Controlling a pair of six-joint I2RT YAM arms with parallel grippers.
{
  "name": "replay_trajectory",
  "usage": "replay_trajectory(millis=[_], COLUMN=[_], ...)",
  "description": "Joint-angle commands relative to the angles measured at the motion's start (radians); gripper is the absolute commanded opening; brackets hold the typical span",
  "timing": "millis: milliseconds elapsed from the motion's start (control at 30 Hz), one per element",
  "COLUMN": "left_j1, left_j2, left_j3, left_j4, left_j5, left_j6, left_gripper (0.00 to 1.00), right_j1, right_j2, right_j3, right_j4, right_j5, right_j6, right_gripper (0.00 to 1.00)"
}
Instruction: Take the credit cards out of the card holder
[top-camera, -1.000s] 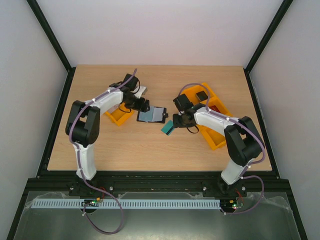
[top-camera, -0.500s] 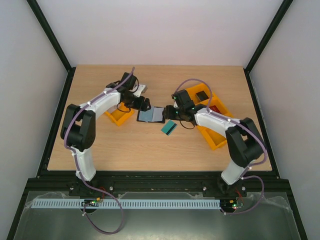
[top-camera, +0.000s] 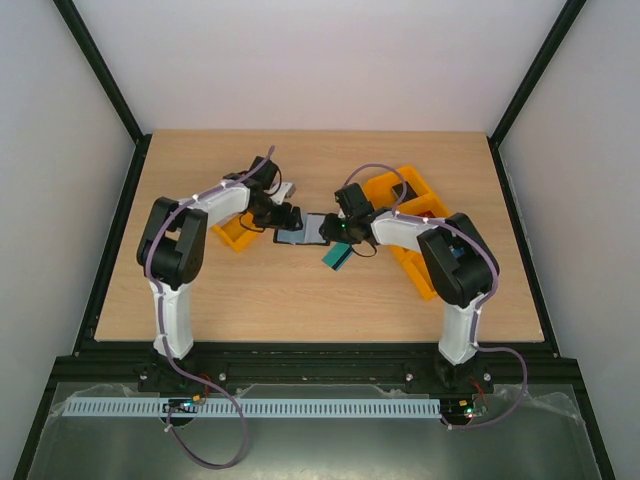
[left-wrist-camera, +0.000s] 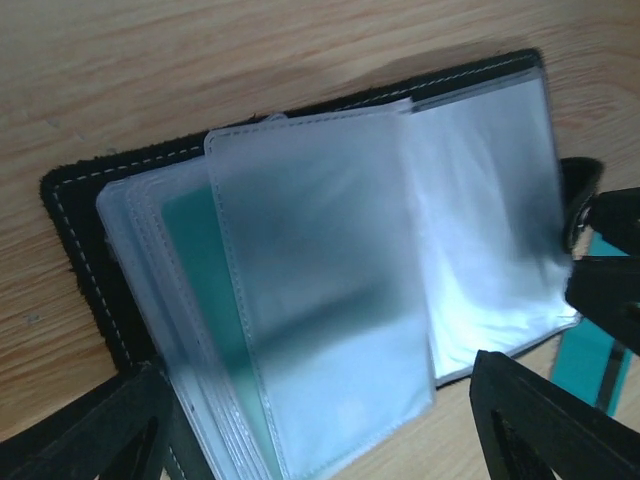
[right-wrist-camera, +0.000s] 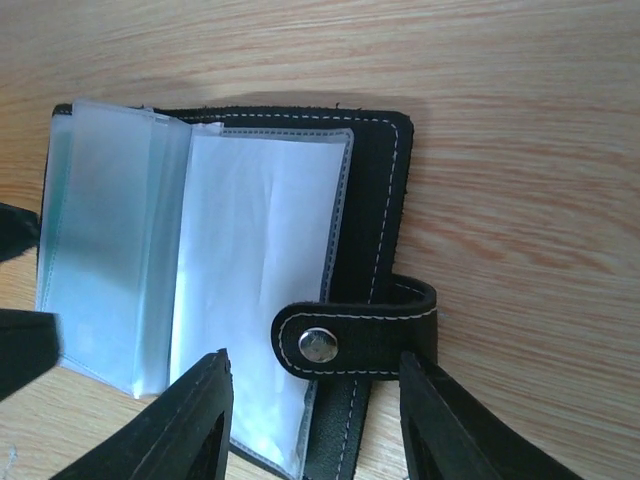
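Observation:
The card holder (top-camera: 303, 233) lies open on the table, black with clear sleeves (left-wrist-camera: 330, 300). A teal credit card (left-wrist-camera: 200, 290) sits inside one sleeve. Another teal credit card (top-camera: 337, 257) lies loose on the table just in front of the holder; it also shows in the left wrist view (left-wrist-camera: 590, 360). My left gripper (top-camera: 288, 217) is open over the holder's left half, fingers (left-wrist-camera: 100, 430) either side of the sleeves. My right gripper (top-camera: 335, 228) is open at the holder's right edge, straddling the clasp tab (right-wrist-camera: 350, 340) without closing on it.
An orange tray (top-camera: 238, 235) lies left of the holder, under the left arm. A second orange tray (top-camera: 418, 255) lies on the right beside the right arm. Bare wood surrounds the holder.
My right gripper has moved away from the loose teal card, back and left to the holder's clasp edge. The card stays on the table. The left gripper has shifted slightly over the holder.

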Motion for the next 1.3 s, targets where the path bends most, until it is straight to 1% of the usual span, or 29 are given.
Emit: replay_trajectory(millis=[0,167,267,433,633,700,733,833,867,900,1000,1133,1200,1267], left_j1=[0.016,0.017,0.017,0.016,0.006,0.005,0.005,0.013,0.016,0.018,0.023,0.021,0.018,0.016], left_j2=[0.042,0.084,0.095,0.081,0.098,0.104,0.104,0.098,0.096,0.094,0.076,-0.001,-0.064,-0.14], left_j3=[0.0,0.007,0.002,-0.017,0.007,0.005,0.001,-0.019,-0.024,-0.026,-0.024,-0.022,-0.016,-0.002], left_j4=[0.026,0.04,0.035,0.057,0.053,0.048,0.048,0.055,0.058,0.057,0.05,0.027,0.006,-0.028], left_j5=[0.032,0.103,0.175,0.271,0.313,0.306,0.286,0.243,0.236,0.224,0.203,0.229,0.235,0.237], left_j6=[-0.035,-0.051,-0.053,-0.062,-0.062,-0.062,-0.064,-0.067,-0.066,-0.063,-0.051,-0.001,0.051,0.104], left_gripper=[0.82,0.81,0.78,0.69,0.58,0.5,0.44,0.15,0.07,0.03,0.02,0.02,0.02,0.02], right_j1=[0.004,0.004,0.004,0.004,0.002,-0.001,-0.003,-0.014,-0.02,-0.026,-0.049,-0.088,-0.103,-0.114], right_j2=[0.031,0.053,0.08,0.096,0.095,0.091,0.089,0.08,0.07,0.06,0.007,-0.117,-0.199,-0.29], right_j3=[-0.02,-0.027,-0.024,-0.04,-0.028,-0.017,-0.011,0.009,0.006,-0.002,-0.044,-0.102,-0.117,-0.127], right_j4=[0.066,0.086,0.117,0.164,0.171,0.165,0.157,0.117,0.108,0.106,0.125,0.149,0.14,0.124], right_j5=[0.002,-0.017,-0.084,-0.151,-0.234,-0.246,-0.246,-0.224,-0.219,-0.215,-0.224,-0.264,-0.282,-0.298], right_j6=[0.018,0.017,0.019,0.024,-0.003,-0.007,-0.008,-0.015,-0.016,-0.015,-0.02,-0.086,-0.139,-0.19], right_gripper=[0.44,0.43,0.43,0.42,0.4,0.41,0.41,0.41,0.41,0.41,0.42,0.48,0.54,0.62])
